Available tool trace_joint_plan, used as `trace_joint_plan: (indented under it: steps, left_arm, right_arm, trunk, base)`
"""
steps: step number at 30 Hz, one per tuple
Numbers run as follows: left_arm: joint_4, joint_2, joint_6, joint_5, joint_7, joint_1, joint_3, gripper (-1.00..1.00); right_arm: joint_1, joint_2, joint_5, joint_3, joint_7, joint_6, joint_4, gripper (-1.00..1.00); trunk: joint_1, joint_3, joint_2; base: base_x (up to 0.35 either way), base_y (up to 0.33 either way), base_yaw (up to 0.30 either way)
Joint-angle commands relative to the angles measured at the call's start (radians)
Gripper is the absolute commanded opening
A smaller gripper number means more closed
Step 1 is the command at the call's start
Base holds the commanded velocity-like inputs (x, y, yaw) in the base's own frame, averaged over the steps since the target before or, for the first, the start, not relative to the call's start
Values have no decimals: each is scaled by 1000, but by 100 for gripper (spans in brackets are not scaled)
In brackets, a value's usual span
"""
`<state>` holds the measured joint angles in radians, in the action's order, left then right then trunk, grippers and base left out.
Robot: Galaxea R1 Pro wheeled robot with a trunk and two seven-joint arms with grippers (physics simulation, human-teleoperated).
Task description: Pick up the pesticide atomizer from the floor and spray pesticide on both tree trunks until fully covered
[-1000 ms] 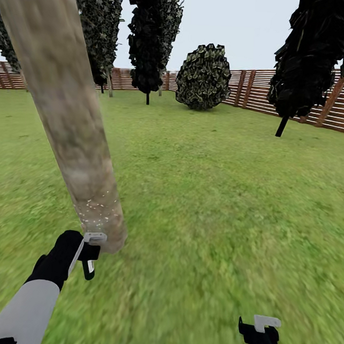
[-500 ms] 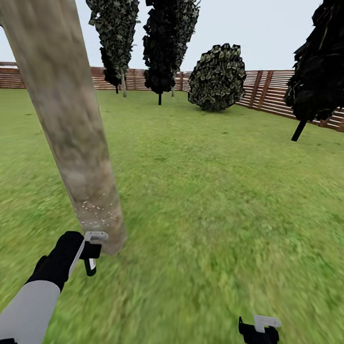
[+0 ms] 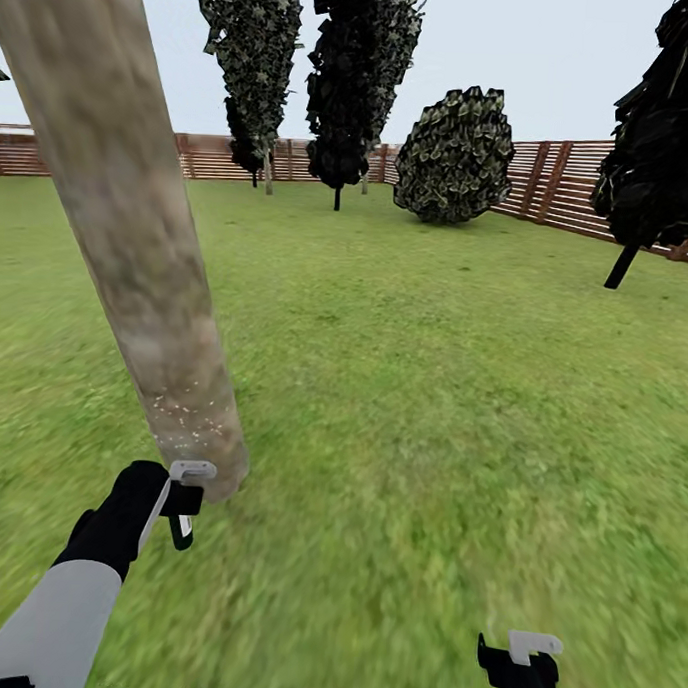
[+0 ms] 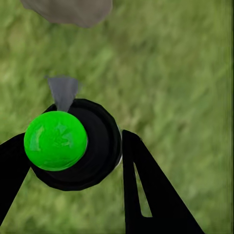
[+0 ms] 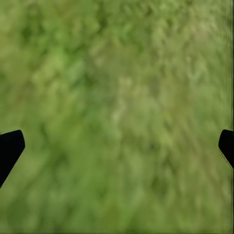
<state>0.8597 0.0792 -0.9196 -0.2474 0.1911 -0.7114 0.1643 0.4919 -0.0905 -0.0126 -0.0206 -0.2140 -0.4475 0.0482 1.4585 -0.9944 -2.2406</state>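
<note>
Spraying step, first trunk (image 3: 138, 245): left gripper (image 3: 180, 512) clenched on atomizer (image 4: 73, 145) just beside trunk base; specks (image 3: 191, 417) low only. Right gripper (image 3: 522, 664) spread, empty. We judge: raise nozzle next.

The tree trunk (image 3: 138, 245) was mottled grey-beige, dotted low down with whitish pesticide (image 3: 191, 417) specks. The pesticide atomizer (image 4: 73, 146) was black, its round top bright green. Grass (image 3: 432, 388) was green; the fence (image 3: 571, 189) was brown-slatted.
</note>
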Motion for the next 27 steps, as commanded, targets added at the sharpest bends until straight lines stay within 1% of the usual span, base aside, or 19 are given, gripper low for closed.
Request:
trace_joint_plan:
  steps: [1, 6, 13, 19, 27]
  left_arm:
    - [2, 0, -4, -10, 10, -1, 3, -100]
    - [2, 2, -4, -10, 10, -2, 3, -100]
    - [2, 10, -8, -12, 10, -4, 8, -100]
    - [2, 8, -8, -12, 10, -3, 11, -100]
    - [3, 0, -16, -10, 10, -12, 3, -100]
  right_arm:
    - [0, 0, -1, -2, -2, -2, -1, 100]
    - [0, 0, -1, -2, -2, -2, -1, 100]
    - [0, 0, -1, -2, -2, -2, 0, 100]
    - [0, 1, -1, -2, -2, -2, 1, 100]
    - [0, 2, -1, -2, -2, -2, 0, 100]
  trunk:
    - [0, -1, 0]
    - [0, -1, 0]
    - [0, -1, 0]
    - [0, -1, 0]
    - [0, -1, 0]
  base:
    - [-97, -272, 0]
    - [-79, -272, 0]
    - [18, -273, 19]
    - [198, -199, 242]
    - [35, -21, 275]
